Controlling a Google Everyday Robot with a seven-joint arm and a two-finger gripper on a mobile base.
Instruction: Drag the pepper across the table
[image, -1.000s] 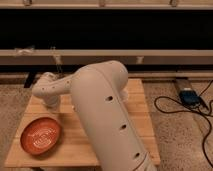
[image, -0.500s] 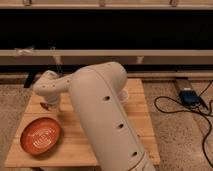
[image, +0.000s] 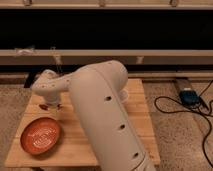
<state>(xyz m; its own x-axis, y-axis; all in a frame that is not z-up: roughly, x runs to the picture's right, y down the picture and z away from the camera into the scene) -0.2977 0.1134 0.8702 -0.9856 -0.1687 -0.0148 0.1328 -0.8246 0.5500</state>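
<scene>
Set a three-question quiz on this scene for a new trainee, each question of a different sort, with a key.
1. True or false: the orange bowl stands on the floor.
2. Choose one: the gripper is (A) low over the table, beyond the bowl, right by the pepper; (B) inside the bowl; (C) over the blue box.
3. Fill in: the blue box with its cables lies on the ____ beside the table.
Key: 1 false, it is on the table; 2 A; 3 floor.
</scene>
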